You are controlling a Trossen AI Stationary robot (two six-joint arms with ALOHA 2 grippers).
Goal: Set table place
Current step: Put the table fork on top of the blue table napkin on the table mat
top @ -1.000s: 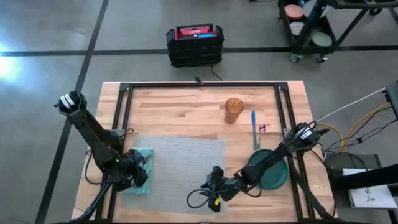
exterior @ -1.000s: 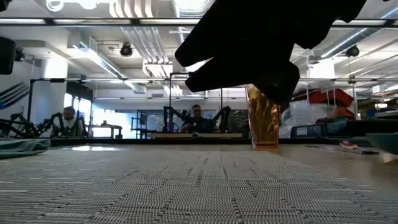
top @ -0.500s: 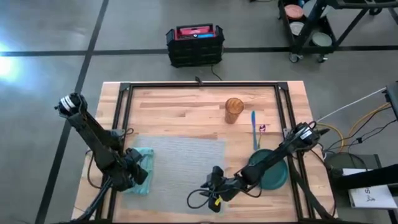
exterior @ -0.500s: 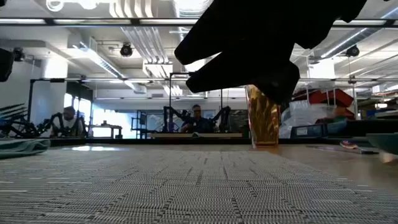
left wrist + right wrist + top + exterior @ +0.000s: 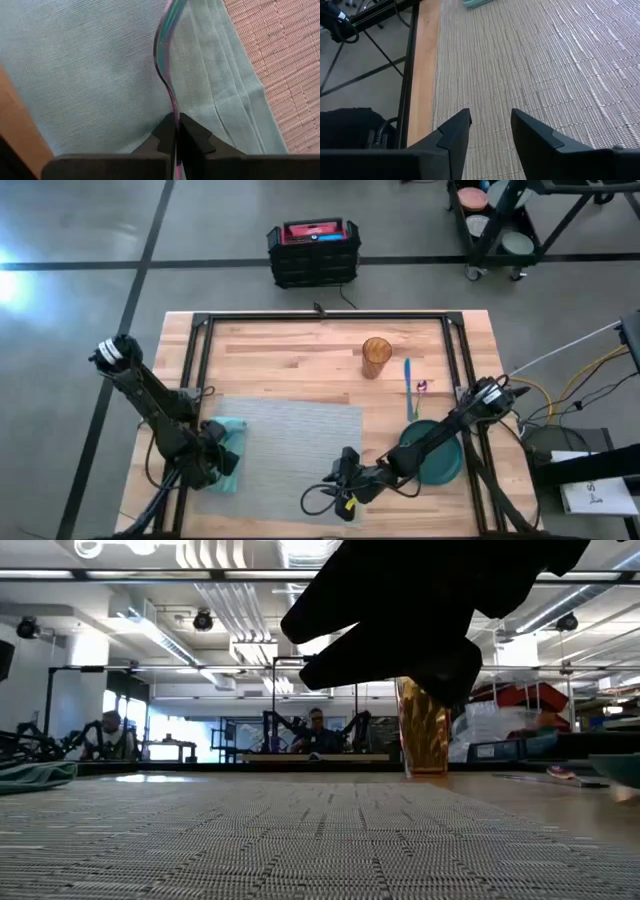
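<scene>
With the left gripper [image 5: 174, 131] clamped on what is probably a thin iridescent utensil [image 5: 166, 60] over the light teal cloth napkin [image 5: 100, 75], and the right gripper [image 5: 490, 131] hovering empty and parted over the flat grey woven placemat [image 5: 545, 65], the piece is best being lowered level and parallel to the napkin's folds.

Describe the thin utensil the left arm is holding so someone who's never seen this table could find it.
Start at the grey woven placemat on the wooden table. At its left edge lies a teal napkin, where the left gripper is shut on a slim iridescent utensil handle, wavy and purple-green against the plain cloth.
</scene>
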